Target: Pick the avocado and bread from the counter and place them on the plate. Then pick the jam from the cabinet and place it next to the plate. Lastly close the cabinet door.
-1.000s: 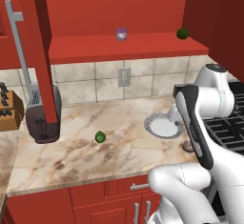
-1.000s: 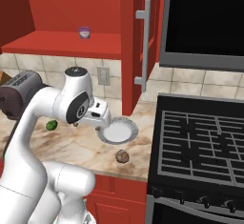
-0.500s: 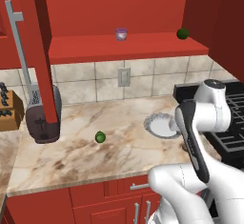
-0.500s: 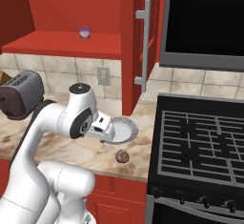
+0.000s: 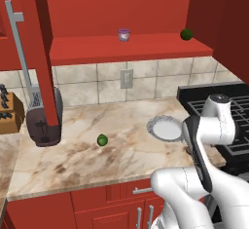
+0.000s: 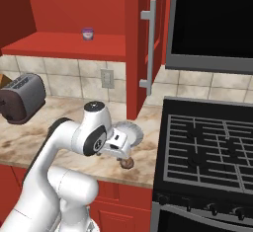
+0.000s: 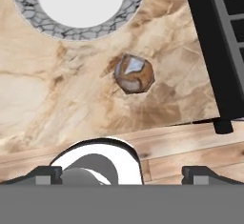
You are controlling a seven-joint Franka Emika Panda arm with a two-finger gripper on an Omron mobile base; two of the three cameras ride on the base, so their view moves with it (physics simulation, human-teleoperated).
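The counter (image 5: 97, 160) carried the avocado and the bread, with the plate (image 5: 166, 128) as landmark near its stove-side end. The open cabinet (image 5: 131, 47) above held the jam (image 5: 124, 35) on its shelf. The avocado (image 5: 102, 140) lay well to the plate's left; the bread (image 7: 134, 74) sat just beside the plate's rim, toward the counter's front edge. Above the bread the gripper (image 7: 122, 173) hung wide open, empty.

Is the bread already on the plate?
No: in the hand view the bread lies on the bare counter, apart from the plate and just outside its rim.
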